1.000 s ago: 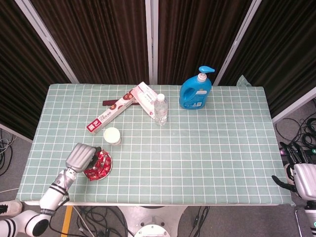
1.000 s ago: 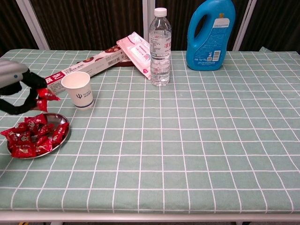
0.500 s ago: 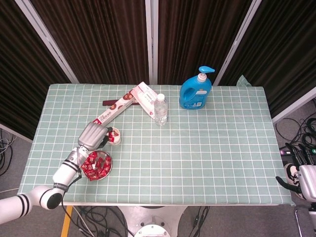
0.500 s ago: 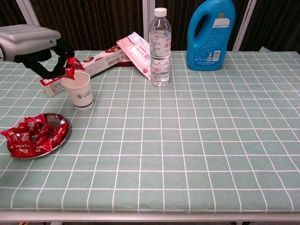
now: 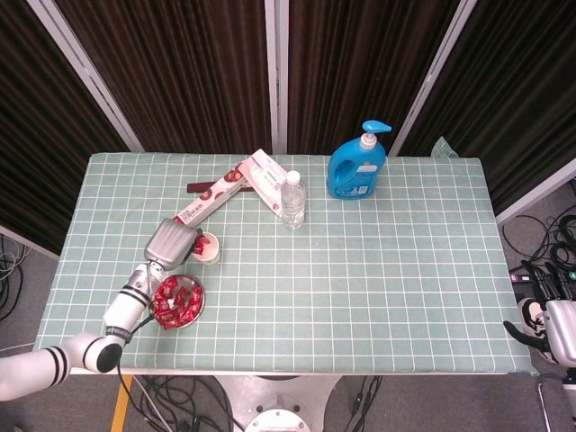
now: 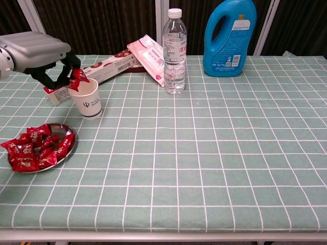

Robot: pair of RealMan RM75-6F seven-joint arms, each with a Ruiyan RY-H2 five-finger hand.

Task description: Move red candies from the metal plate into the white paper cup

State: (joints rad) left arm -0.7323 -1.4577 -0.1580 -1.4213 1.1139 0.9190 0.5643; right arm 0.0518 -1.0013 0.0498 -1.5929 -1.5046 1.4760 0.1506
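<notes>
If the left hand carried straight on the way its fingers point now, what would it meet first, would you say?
Most likely the white paper cup: the left hand holds a red candy right at its rim, fingers pointing nearly level toward the cup. Depth is hard to judge.

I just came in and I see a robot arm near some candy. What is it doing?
The robot is moving candies into a cup. Its left hand pinches one red candy right over the rim of the white paper cup, not yet let go. More red candies are piled on the metal plate in front of the cup. The right hand hangs off the table's far right edge, doing nothing with the candy. A water bottle and a blue jug stand further back.
</notes>
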